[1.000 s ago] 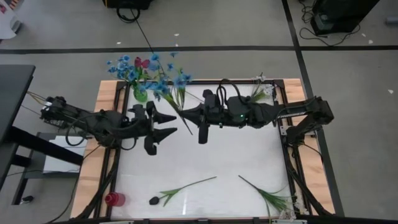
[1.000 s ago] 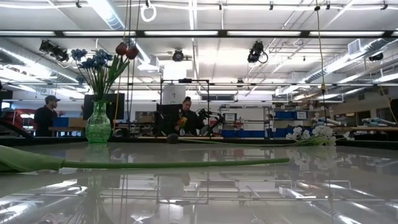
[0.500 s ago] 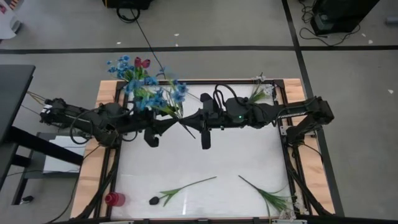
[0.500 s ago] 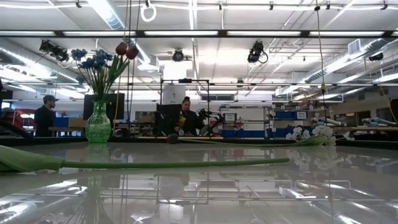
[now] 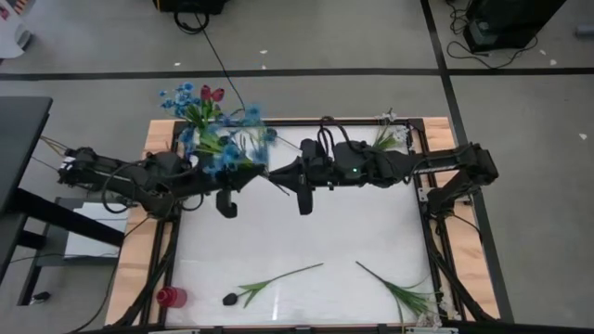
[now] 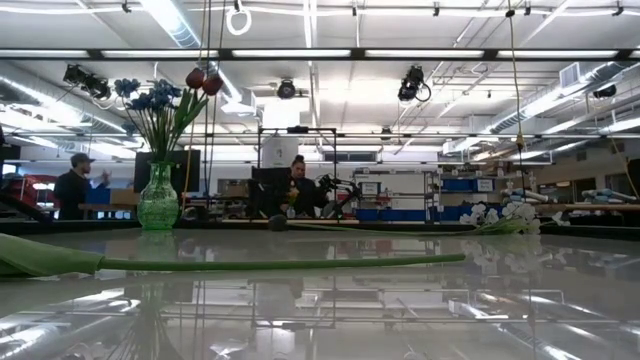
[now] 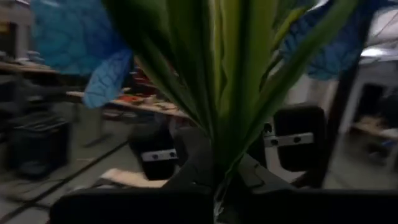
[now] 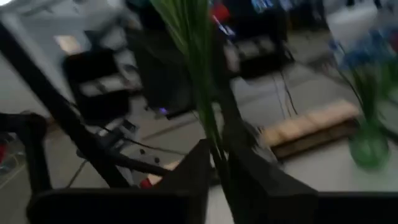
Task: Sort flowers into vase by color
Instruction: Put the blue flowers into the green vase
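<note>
A bunch of blue flowers [image 5: 227, 148] on a green leafy stem hangs in the air between my two grippers, above the far middle of the table. My left gripper [image 5: 259, 176] and my right gripper [image 5: 280, 175] meet tip to tip there, the left shut on its stem, the right opening. A green glass vase [image 5: 210, 139] at the far left corner holds blue and dark red flowers [image 6: 165, 95]. A dark-headed flower [image 5: 274, 281] and a white one [image 5: 401, 289] lie flat on the table near its front edge. My left gripper pinches the blue flower's stem [image 7: 219, 177] between its two fingers, just below the leaves. It comes level from the table's left. The flower is lifted clear, its heads leaning toward the vase. My right gripper is opening, with the same stem [image 8: 213, 148] between its two fingers, close beside the left gripper and toward the cut end [image 5: 281, 188]. It comes level from the table's right.
White flowers [image 5: 390, 135] lie at the far right corner. A small red object [image 5: 170, 297] stands at the front left corner. A raised frame [image 5: 422, 199] runs around the white table. People stand in the room behind.
My left gripper, open a second ago, has moved toward the right gripper and shut on the blue flower's stem. The flower has tipped: its heads have swung down and left toward the vase, while the stem stays between the right gripper's opening fingers.
</note>
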You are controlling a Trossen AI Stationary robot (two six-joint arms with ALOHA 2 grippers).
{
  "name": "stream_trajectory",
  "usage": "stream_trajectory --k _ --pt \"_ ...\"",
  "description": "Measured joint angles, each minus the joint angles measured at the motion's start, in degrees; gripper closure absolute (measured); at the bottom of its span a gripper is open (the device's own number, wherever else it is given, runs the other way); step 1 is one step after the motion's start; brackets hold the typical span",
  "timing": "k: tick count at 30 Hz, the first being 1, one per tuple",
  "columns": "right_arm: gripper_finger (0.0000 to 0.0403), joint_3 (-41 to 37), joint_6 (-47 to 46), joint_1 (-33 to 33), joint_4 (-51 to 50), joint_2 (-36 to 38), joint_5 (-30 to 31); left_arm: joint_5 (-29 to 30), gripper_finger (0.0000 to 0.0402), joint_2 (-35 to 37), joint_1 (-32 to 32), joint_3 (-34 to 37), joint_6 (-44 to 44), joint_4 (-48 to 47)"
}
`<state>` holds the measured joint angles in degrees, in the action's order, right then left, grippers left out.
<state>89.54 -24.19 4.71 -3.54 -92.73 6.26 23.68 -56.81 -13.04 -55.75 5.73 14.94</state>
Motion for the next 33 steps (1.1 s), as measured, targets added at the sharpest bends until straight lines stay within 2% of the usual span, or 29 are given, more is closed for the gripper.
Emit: stream_trajectory --k 4,7,11,13,19,27,33 --pt "0.0276 0.0 -6.5 -1.7 -7.2 0.0 1.4 7.6 0.0393 3.2 0.1 0.0 0.1 -8.0" --pt "0.0249 0.0 -12.0 -3.1 -15.0 0.1 2.5 15.7 0.0393 6.3 0.1 0.0 0.1 -14.6" --pt "0.0235 -0.1 -13.3 -4.4 -23.5 0.1 2.7 30.7 0.0390 11.6 0.4 0.0 3.1 -26.3" --pt "0.0235 -0.1 -13.3 -4.7 -25.7 0.1 2.7 36.1 0.0388 14.1 1.5 0.0 5.8 -33.5" --pt "0.0235 -0.1 -8.3 -5.0 -26.5 0.0 2.7 43.5 0.0386 19.4 5.9 0.0 19.4 -54.4" --pt "0.0235 -0.1 0.0 -7.5 -26.8 0.0 -1.4 58.8 0.0386 21.4 6.6 0.0 34.8 -72.3" --pt "0.0235 -0.1 4.5 -10.7 -26.8 0.1 -4.2 62.5 0.0386 19.1 6.6 0.0 51.3 -81.8"
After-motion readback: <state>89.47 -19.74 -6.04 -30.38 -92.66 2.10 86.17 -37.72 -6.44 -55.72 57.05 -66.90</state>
